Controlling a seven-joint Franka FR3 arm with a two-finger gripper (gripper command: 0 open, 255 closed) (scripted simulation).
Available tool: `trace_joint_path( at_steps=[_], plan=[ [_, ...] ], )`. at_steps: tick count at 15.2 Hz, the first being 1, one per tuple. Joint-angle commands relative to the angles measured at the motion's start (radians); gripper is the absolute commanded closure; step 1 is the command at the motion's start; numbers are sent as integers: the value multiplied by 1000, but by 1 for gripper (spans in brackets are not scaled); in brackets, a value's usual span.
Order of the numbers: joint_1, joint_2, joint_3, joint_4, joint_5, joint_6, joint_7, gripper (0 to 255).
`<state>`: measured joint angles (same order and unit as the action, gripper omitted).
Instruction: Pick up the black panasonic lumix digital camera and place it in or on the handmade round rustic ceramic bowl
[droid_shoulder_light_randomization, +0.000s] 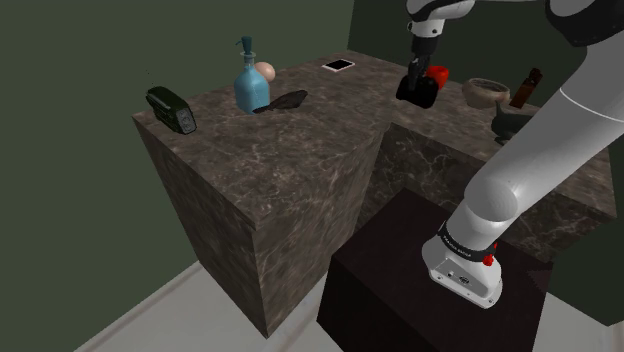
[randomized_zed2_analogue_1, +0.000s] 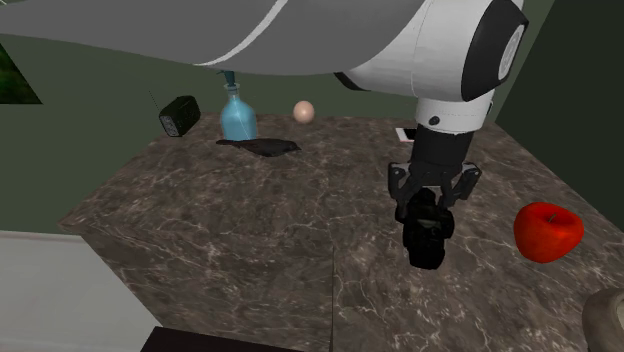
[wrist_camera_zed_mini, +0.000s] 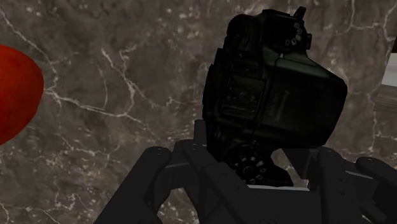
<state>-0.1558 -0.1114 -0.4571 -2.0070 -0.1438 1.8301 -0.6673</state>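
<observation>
My gripper (randomized_zed2_analogue_1: 428, 208) is shut on the black camera (randomized_zed2_analogue_1: 425, 240), which hangs below the fingers close over the dark marble counter (randomized_zed2_analogue_1: 250, 230). In the shoulder view the gripper (droid_shoulder_light_randomization: 414, 82) and camera (droid_shoulder_light_randomization: 419, 93) are at the counter's far side, to the left of the round beige bowl (droid_shoulder_light_randomization: 485, 92). The bowl's rim (randomized_zed2_analogue_1: 605, 318) peeks in at the second exterior view's lower right corner. In the wrist view the camera (wrist_camera_zed_mini: 270, 95) is clasped between the two black fingers (wrist_camera_zed_mini: 191, 172).
A red apple (randomized_zed2_analogue_1: 548, 232) (droid_shoulder_light_randomization: 438, 74) (wrist_camera_zed_mini: 16, 95) lies between camera and bowl. A blue soap bottle (droid_shoulder_light_randomization: 250, 86), a peach ball (droid_shoulder_light_randomization: 265, 71), a dark flat object (droid_shoulder_light_randomization: 282, 101), a black box-like device (droid_shoulder_light_randomization: 172, 108) and a white tablet (droid_shoulder_light_randomization: 339, 65) stand further off. A dark bottle (droid_shoulder_light_randomization: 527, 88) is beyond the bowl.
</observation>
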Motion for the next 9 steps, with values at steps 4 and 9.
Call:
trace_joint_path(
  at_steps=[4, 9],
  plan=[
    [3, -10, 5, 60, -1, -70, -1, 255],
    [4, -13, 8, 125, 0, -136, -6, 255]
  ],
)
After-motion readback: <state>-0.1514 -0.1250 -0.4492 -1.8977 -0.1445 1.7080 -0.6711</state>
